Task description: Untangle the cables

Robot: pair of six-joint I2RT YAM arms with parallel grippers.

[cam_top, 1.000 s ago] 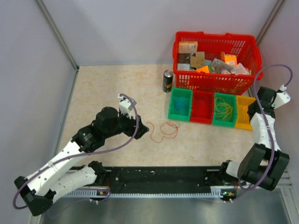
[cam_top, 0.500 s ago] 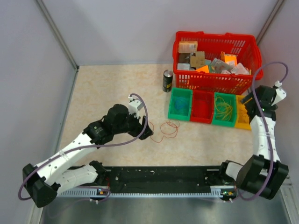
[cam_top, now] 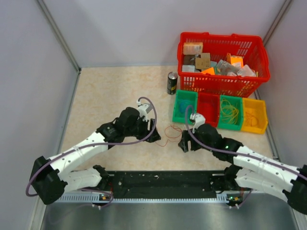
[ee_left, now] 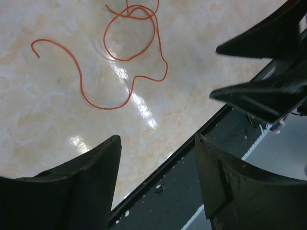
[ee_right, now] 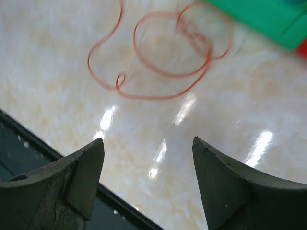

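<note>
Two pincers: low over the counter, facing each other from either side of the loose wire.
Left pincer (cam_top: 155, 136) (ee_left: 157, 143): dark fingers spread apart, nothing between them; just left of the wire, not touching it.
Right pincer (cam_top: 183, 143) (ee_right: 147, 143): fingers likewise spread apart and empty; just right of the wire, clear of it.
Loose cable: thin red-orange wire (cam_top: 169, 129) (ee_left: 125, 60) (ee_right: 153, 98), flat on the counter between the two pincers, near the front of the bins; one round loop overlapped by a second loop, with a curly tail wandering off toward the left arm.
Sorted cables: blue wire (cam_top: 186, 105) coiled in the leftmost bin; yellow wire (cam_top: 230, 113) looped in the third bin.
Bins: row of four small plastic bins (cam_top: 207, 123), touching side by side, green, red, green, yellow from left to right; contents of the red one hard to tell.
Counter: beige marbled surface (cam_top: 110, 96), glossy, with light glare in both wrist views.
Basket: red plastic mesh basket (cam_top: 263, 57) just behind the bins, full of mixed small packages.
Can: dark upright cylinder (cam_top: 172, 83) just beside the basket's left front corner.
Near edge: black rail (cam_top: 163, 179) between the arm bases.
</note>
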